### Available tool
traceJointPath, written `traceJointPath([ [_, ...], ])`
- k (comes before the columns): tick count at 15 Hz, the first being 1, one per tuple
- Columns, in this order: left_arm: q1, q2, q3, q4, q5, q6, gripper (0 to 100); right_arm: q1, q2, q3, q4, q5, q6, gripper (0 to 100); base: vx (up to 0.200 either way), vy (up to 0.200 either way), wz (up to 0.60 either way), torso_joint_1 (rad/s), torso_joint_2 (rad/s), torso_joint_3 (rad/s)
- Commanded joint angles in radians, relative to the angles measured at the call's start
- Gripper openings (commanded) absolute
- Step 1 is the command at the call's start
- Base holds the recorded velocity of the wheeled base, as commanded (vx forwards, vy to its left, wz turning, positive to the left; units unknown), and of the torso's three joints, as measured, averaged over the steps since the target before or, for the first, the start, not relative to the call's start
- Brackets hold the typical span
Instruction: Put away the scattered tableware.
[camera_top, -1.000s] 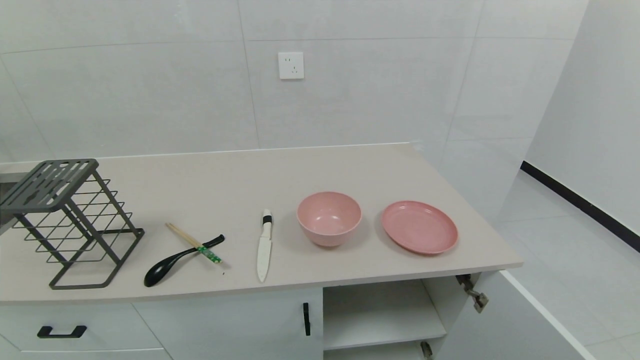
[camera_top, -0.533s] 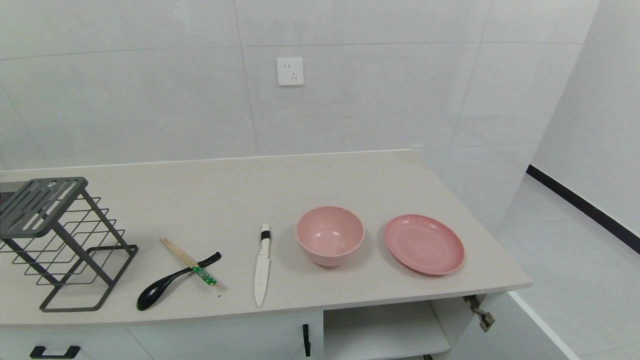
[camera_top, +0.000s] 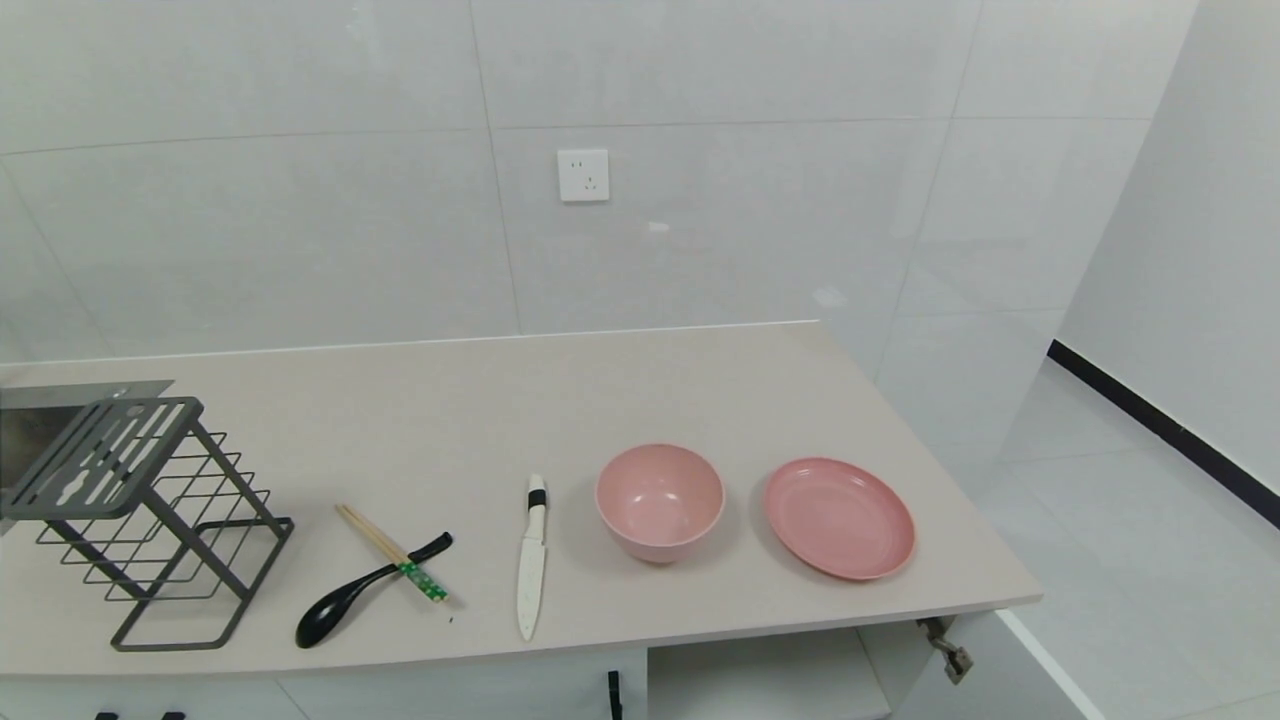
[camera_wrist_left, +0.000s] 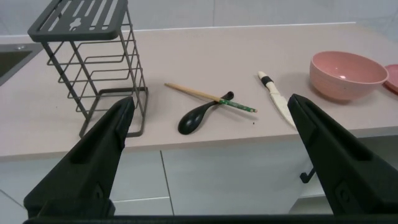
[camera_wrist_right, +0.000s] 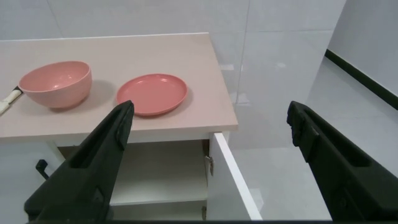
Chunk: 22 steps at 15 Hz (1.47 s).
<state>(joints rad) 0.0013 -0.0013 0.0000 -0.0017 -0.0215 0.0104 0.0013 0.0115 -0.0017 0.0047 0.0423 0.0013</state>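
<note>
On the beige counter (camera_top: 500, 400) lie, from left to right, a black spoon (camera_top: 365, 592) crossed by wooden chopsticks (camera_top: 390, 553), a white knife (camera_top: 531, 556), a pink bowl (camera_top: 659, 497) and a pink plate (camera_top: 838, 517). A dark wire rack (camera_top: 140, 510) stands at the left end. My left gripper (camera_wrist_left: 211, 155) is open, held off the counter's front edge and facing the spoon (camera_wrist_left: 200, 115) and chopsticks (camera_wrist_left: 208, 96). My right gripper (camera_wrist_right: 211, 158) is open too, out in front of the plate (camera_wrist_right: 152, 93) and bowl (camera_wrist_right: 56, 83), with nothing between its fingers.
Below the plate the cabinet stands open, its white door (camera_wrist_right: 233, 180) swung out toward me and a bare shelf (camera_wrist_right: 158, 183) inside. A sink edge (camera_top: 40, 420) lies behind the rack. White tiled wall with a socket (camera_top: 583, 175) backs the counter; floor lies to the right.
The whole head picture has shifted downward, so the camera has moved. The tableware and rack lie where they were on the counter.
</note>
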Motion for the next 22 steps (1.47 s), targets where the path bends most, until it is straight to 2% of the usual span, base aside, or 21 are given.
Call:
traceJointPath([
  [1, 0.000, 0.001, 0.000, 0.000, 0.000, 0.000, 100, 0.000, 0.001, 0.000, 0.000, 0.001, 0.000, 100, 0.000, 0.000, 0.00, 0.000, 0.00, 0.000],
  [7, 0.000, 0.001, 0.000, 0.000, -0.005, 0.003, 100, 0.000, 0.001, 0.000, 0.000, -0.001, -0.003, 100, 0.000, 0.000, 0.00, 0.000, 0.00, 0.000],
  [14, 0.000, 0.001, 0.000, 0.002, -0.006, 0.000, 100, 0.000, 0.001, 0.000, 0.000, 0.001, -0.001, 100, 0.000, 0.000, 0.00, 0.227, -0.01, 0.197],
  [17, 0.000, 0.001, 0.000, 0.002, -0.006, 0.003, 100, -0.001, 0.001, 0.000, -0.003, 0.002, -0.010, 100, 0.000, 0.000, 0.00, 0.046, -0.01, 0.047],
  [18, 0.000, 0.001, 0.000, 0.000, -0.009, 0.005, 100, 0.000, 0.001, 0.002, -0.014, 0.005, -0.015, 100, 0.000, 0.000, 0.00, 0.000, 0.00, 0.000],
  [19, 0.000, 0.001, 0.000, 0.000, -0.009, 0.005, 100, -0.001, 0.001, -0.009, -0.083, 0.005, -0.014, 100, 0.000, 0.000, 0.00, 0.000, 0.00, 0.000],
  [20, 0.000, 0.001, 0.000, 0.000, -0.011, 0.006, 100, -0.009, 0.005, -0.070, -0.152, 0.017, -0.017, 100, 0.000, 0.000, 0.00, 0.000, 0.00, 0.000],
  [22, 0.000, 0.001, 0.000, 0.000, -0.011, 0.008, 100, -0.007, 0.051, -0.113, -0.043, 0.152, -0.014, 100, 0.000, 0.000, 0.00, 0.000, 0.00, 0.000],
])
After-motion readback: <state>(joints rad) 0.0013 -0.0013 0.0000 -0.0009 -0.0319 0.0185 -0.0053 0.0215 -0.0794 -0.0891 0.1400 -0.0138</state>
